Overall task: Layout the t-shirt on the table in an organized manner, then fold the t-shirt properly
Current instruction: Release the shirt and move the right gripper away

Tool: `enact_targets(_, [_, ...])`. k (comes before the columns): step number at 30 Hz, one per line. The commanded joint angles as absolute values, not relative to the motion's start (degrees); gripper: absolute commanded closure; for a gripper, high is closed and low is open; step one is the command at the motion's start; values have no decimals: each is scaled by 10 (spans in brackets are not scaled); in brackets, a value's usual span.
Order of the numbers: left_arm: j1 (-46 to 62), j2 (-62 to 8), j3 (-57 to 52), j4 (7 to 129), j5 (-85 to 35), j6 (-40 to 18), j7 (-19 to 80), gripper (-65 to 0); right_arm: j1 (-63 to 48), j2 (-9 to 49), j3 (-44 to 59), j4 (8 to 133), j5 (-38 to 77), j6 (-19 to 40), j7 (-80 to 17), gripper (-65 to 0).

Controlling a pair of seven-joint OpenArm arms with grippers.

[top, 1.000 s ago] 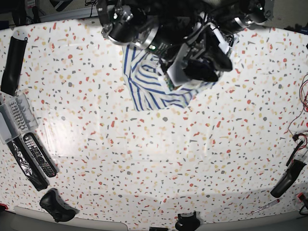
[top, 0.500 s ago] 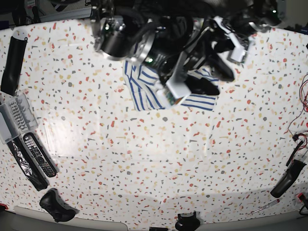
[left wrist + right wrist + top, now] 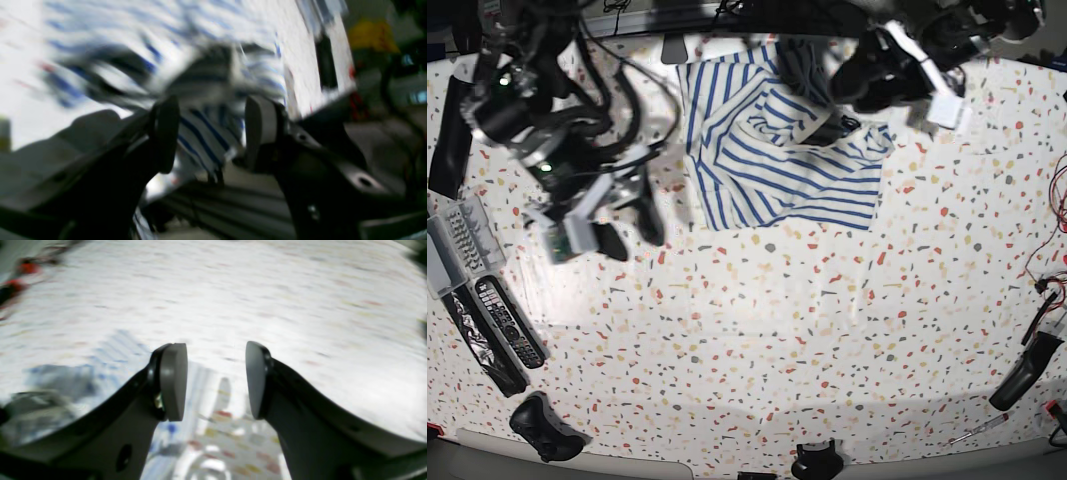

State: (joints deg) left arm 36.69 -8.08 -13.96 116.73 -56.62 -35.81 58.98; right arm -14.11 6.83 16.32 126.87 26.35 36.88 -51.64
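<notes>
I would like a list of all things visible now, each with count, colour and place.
t-shirt: one, white with blue stripes, crumpled at the table's far middle.
table: one, white with coloured chips, under everything.
remote controls: two, black, left edge.
grey tray: one, left edge.
black tube: one, far left.
game controller: one, black, near left corner.
left hand: one, black, open, beside the shirt.
right hand: one, black, open, over bare table.
</notes>
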Motion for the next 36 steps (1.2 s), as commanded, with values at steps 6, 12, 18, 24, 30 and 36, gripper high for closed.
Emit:
enact_targets(6, [370,-73,-68,1178,-582,-351,562,-290,-135,117,278,1279,345,368,-507,-276])
enact_targets(12, [366,-53,2,1178,-462,-265,487,-290,-135,122,323,1279,397,368,-533,-276])
enact_targets(18, [353,-27,23,1178,-439,-248,473,-290,-135,122,323,1279,397,368,-540,-276])
enact_targets(24, [352,-27,23,1178,-413,-229,449,-17,-135,122,323,1279,397,368,-547,-276])
enact_targets(30, [352,-29,22,1178,-405,-237,546,0,-135,122,323,1279,397,369,-546,-276])
enact_targets(36, [355,-86,22,1178,-404,-260,639,0,-135,122,322,1279,397,369,-545,-276])
